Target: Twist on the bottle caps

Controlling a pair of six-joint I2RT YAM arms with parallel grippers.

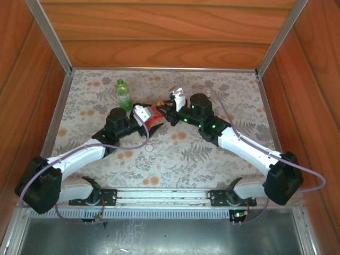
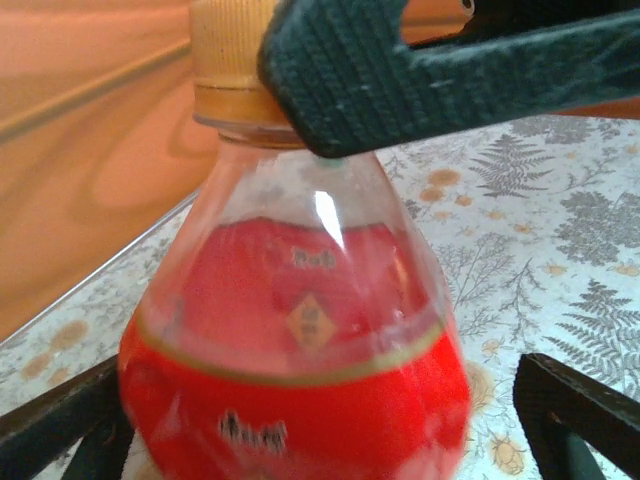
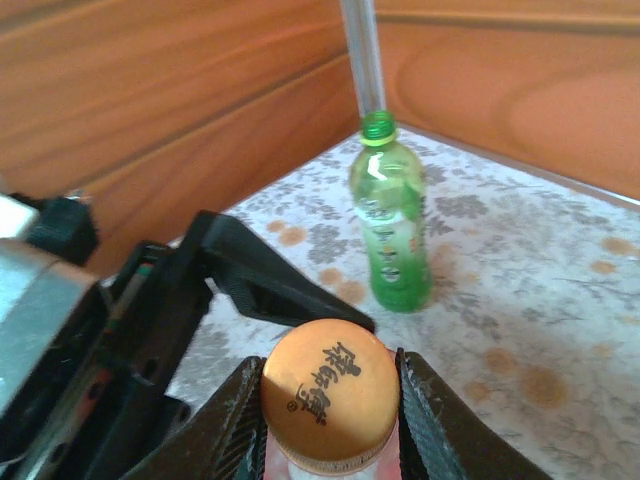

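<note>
Top external view: both arms reach in from the near edge and meet mid-table over the floral cloth [image 1: 212,159].
Left gripper [image 2: 320,400]: fingers spread wide on either side of the red bottle's body, with a clear gap at one finger.
Red bottle [image 2: 300,420]: mid-table, neck up, between those fingers.
Orange cap [image 3: 328,380]: sits on the red bottle's neck.
Right gripper [image 3: 330,420]: pinches the orange cap, one finger pressed to each side.
Green bottle [image 3: 390,225]: upright farther back, well apart, with the green cap [image 3: 377,126] on.
Wooden wall [image 3: 150,100]: behind everything.
</note>
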